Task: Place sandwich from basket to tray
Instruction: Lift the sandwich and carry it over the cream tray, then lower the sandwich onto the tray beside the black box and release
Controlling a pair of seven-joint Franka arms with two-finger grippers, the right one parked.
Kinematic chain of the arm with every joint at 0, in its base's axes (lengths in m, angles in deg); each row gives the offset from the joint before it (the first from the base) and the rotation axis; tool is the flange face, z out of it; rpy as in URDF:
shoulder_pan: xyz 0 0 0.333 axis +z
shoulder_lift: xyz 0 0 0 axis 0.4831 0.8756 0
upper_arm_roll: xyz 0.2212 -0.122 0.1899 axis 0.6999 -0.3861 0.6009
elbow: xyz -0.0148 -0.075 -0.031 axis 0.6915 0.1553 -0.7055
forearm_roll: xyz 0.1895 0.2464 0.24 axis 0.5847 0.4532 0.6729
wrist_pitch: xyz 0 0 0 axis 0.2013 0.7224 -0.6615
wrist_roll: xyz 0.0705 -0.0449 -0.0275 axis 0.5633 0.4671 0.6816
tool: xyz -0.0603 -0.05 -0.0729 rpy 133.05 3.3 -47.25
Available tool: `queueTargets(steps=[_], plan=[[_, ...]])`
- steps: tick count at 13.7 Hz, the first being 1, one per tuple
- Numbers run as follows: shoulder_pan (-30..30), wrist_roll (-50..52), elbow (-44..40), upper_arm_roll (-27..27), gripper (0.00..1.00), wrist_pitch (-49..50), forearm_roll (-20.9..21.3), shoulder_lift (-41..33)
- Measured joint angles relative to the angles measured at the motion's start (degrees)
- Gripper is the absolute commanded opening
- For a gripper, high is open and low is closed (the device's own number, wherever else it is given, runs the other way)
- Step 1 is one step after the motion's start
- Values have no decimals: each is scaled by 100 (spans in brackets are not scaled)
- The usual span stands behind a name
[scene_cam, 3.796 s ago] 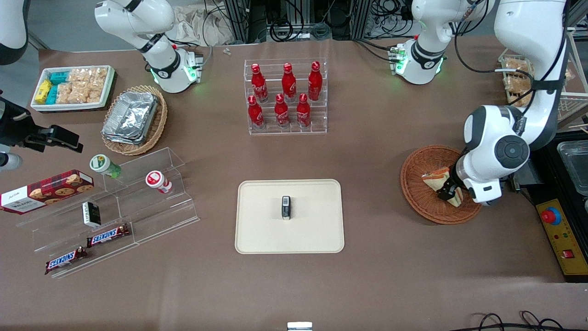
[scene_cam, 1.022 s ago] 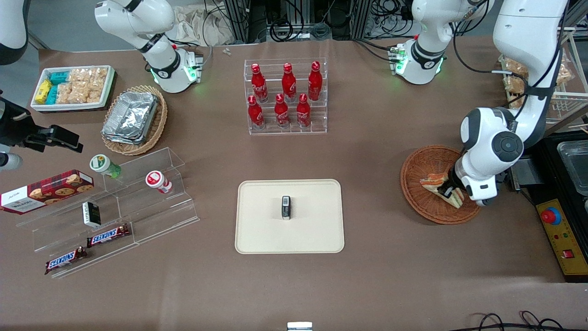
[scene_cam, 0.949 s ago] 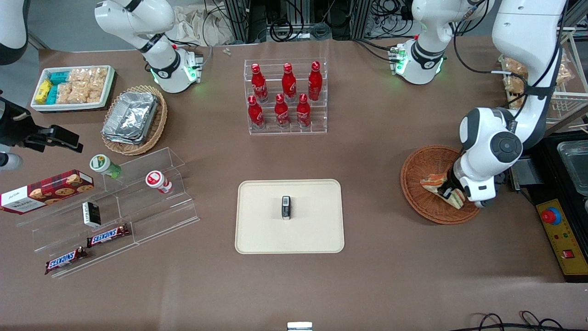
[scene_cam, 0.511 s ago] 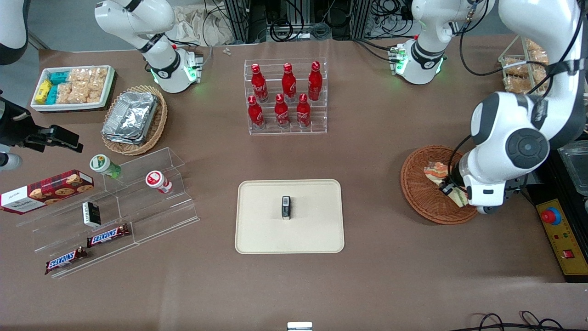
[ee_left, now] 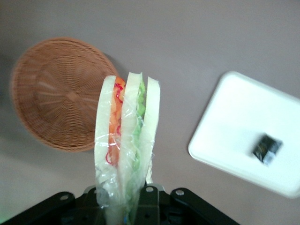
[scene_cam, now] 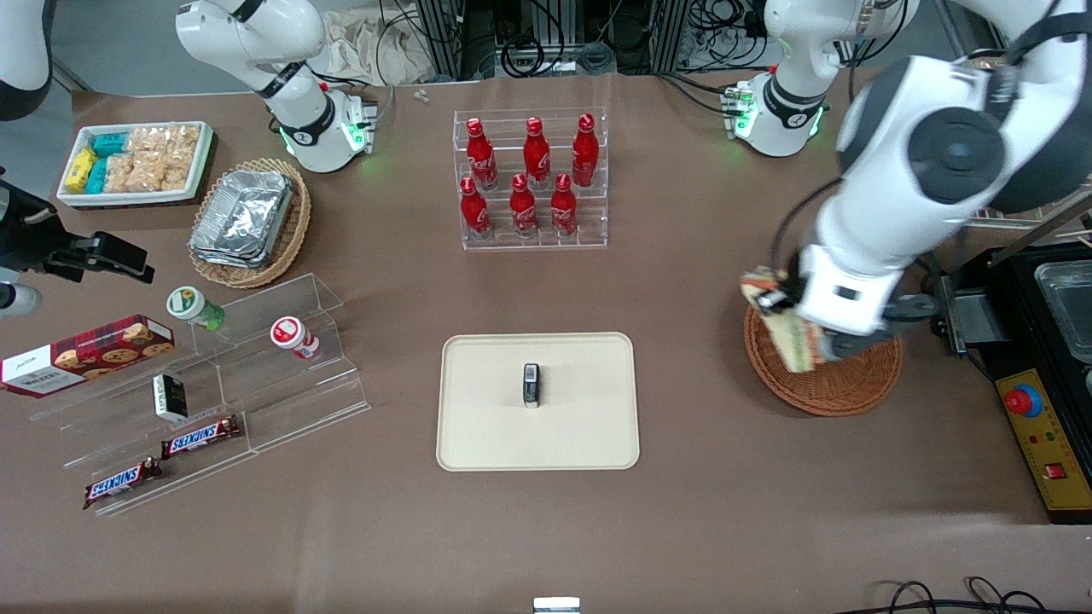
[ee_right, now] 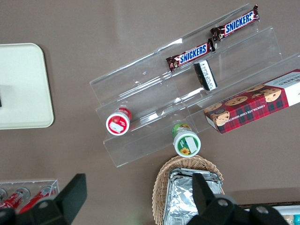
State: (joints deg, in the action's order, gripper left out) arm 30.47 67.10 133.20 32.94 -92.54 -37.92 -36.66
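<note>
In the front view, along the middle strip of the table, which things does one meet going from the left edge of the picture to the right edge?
Clear acrylic stepped shelf → cream-beige rectangular tray → small dark packet on it → clear-wrapped wedge sandwich in the left gripper → reddish-brown wicker basket.

The gripper [scene_cam: 789, 320] holds the sandwich [scene_cam: 787, 331] above the basket [scene_cam: 840, 384] — tray [scene_cam: 478, 426] well apart.

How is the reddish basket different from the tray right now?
The basket is round, woven and reddish-brown; the tray is rectangular, smooth and cream. The basket holds nothing, while the tray carries a small dark item. The hand, gripping the sandwich, hangs above the basket's edge, not the tray. Both sit on the table.
</note>
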Motion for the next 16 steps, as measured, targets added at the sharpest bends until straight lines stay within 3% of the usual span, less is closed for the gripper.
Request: queueTargets(steps=[4,7,10,16], plan=[[-297,-310,57,-450,0,-615,136,836],[-658,-375,61,-452,0,-1412,676,1782],[-826,-375,48,-449,0,-2348,883,2523],[-1174,-117,-34,-152,0,-3175,1553,3217]])
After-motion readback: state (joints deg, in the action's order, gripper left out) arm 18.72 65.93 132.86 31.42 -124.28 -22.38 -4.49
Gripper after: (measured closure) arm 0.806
